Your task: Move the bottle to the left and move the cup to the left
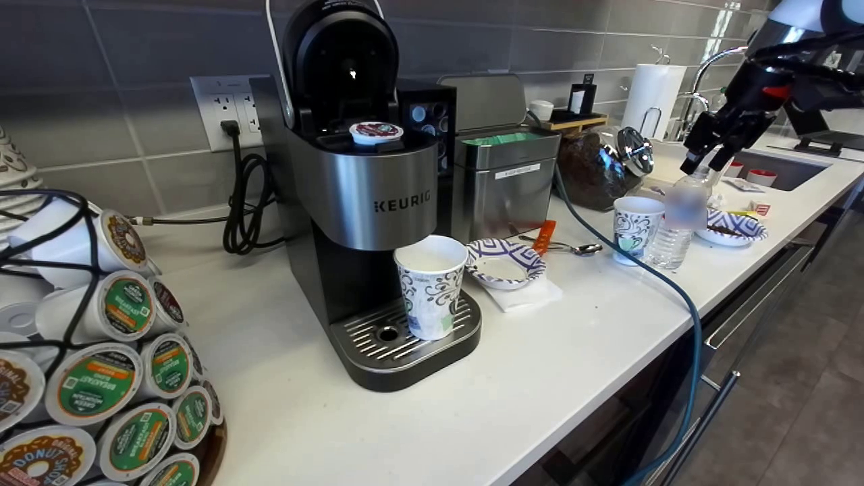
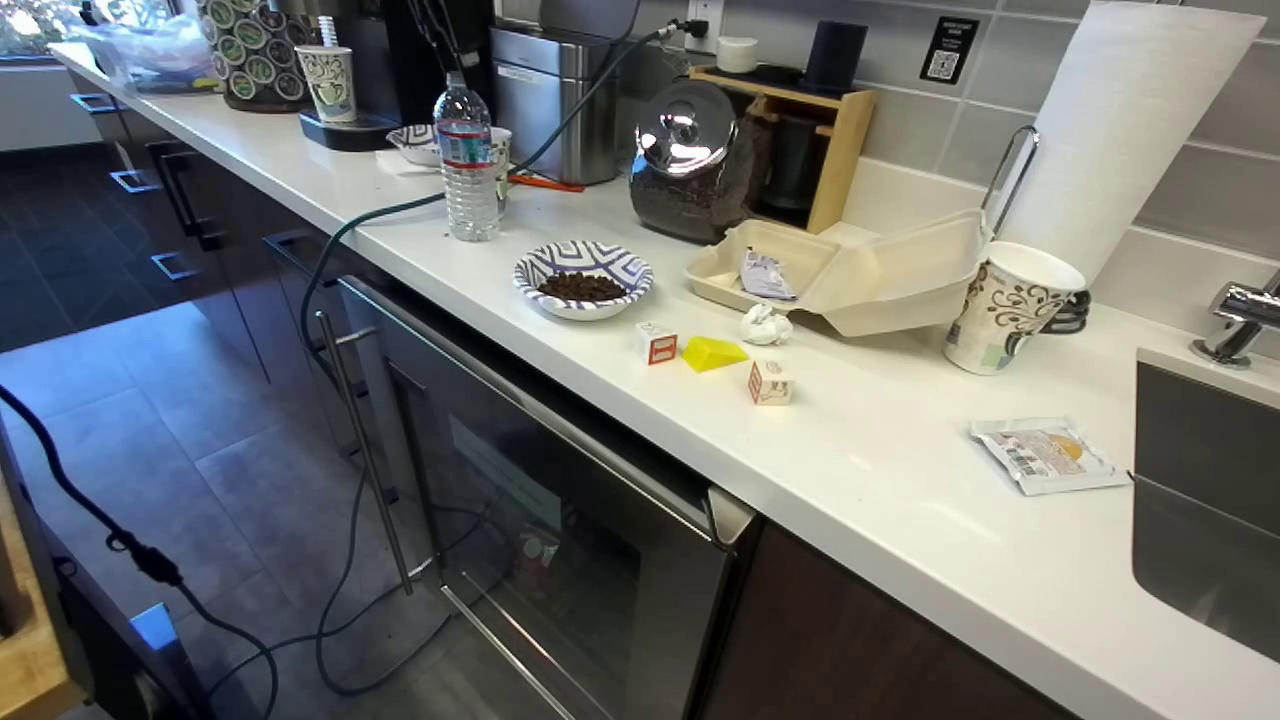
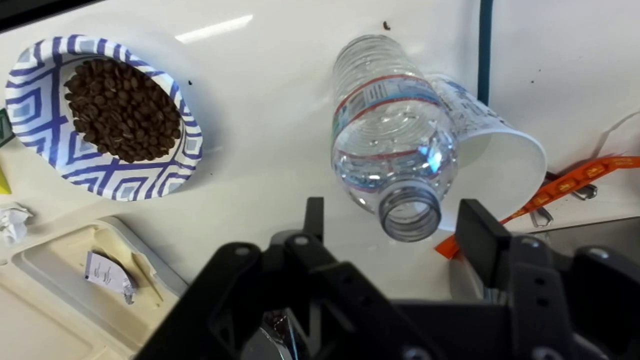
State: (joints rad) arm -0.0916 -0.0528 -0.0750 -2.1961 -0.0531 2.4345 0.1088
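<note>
The clear, uncapped plastic bottle (image 1: 671,246) stands upright on the counter, also seen in an exterior view (image 2: 467,205) and the wrist view (image 3: 390,127). A patterned white paper cup (image 1: 634,226) stands close beside it. That cup is partly hidden behind the bottle in an exterior view (image 2: 502,165) and shows in the wrist view (image 3: 500,170). A similar cup (image 1: 432,290) stands on the coffee maker's tray. My gripper (image 1: 704,164) is open just above the bottle's neck. In the wrist view the bottle mouth appears between the spread fingertips (image 3: 392,205), without visible contact.
A blue-green cable (image 1: 675,290) crosses the counter beside the cup. A bowl of coffee beans (image 2: 583,280), a takeout box (image 2: 860,290), a glass jar (image 2: 685,165) and another patterned cup (image 2: 1010,310) stand nearby. The coffee maker (image 1: 378,196) and a steel bin (image 1: 506,182) stand along the wall.
</note>
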